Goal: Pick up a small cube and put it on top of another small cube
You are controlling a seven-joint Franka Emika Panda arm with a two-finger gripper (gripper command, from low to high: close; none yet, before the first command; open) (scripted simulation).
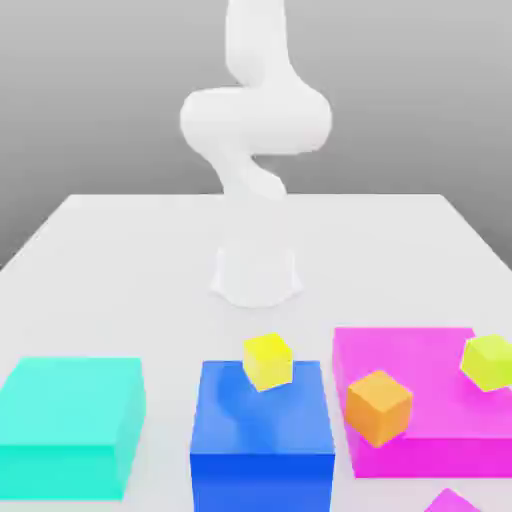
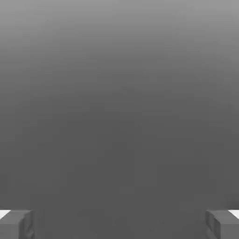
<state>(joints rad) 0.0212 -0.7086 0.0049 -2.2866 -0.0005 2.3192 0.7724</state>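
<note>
The claw (image 2: 119,225) is released: its two fingers stand wide apart, with only grey background between them. From the exterior view's left to its right, every block and cube lies outside the claw's grasp; their exact direction from the claw cannot be told.

First comes the turquoise block (image 1: 66,402), on the pale desk (image 1: 150,270). Next, the white robot arm (image 1: 257,120) rises from the desk beyond the blocks. On the nearer side of the arm's base, and likewise outside the claw, is the blue block (image 1: 262,410). The yellow cube (image 1: 268,362), the one to be stacked upon, appears tilted at the far part of the blue block's top. Farther right, the orange cube (image 1: 378,407) appears tilted over the near left part of the large magenta block (image 1: 440,370). The small magenta cube (image 1: 452,503), the one to be picked up, is free of the claw, near the large magenta block on its nearer side and partly cut off by the lower edge of the view. Last, the lime cube (image 1: 489,362) appears tilted over the large magenta block's right part, also outside the claw.
</note>
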